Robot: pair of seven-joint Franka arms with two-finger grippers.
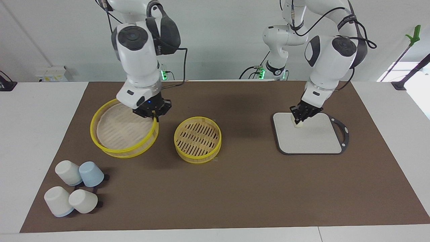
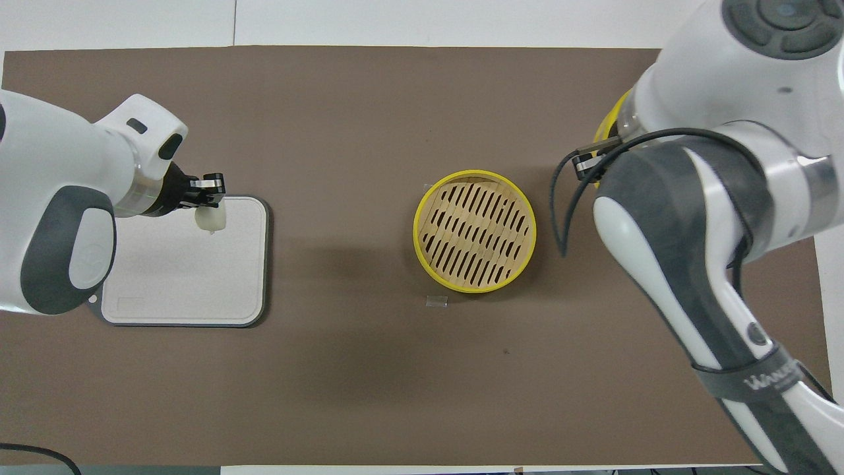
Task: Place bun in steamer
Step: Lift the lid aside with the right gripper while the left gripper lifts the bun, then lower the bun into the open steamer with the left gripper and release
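Left hand (image 1: 300, 121) clamped on the bun (image 1: 298, 124), frame right; open steamer (image 1: 197, 139) waits mid-frame; right hand (image 1: 152, 112) grips its lid.

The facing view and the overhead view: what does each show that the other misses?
Only the facing view shows four upturned cups and the right gripper holding the tilted steamer lid by its rim. The overhead view hides both; only it shows a scrap of tape on the mat. Both show the open steamer mid-table, and the left gripper shut on the bun over the grey board.
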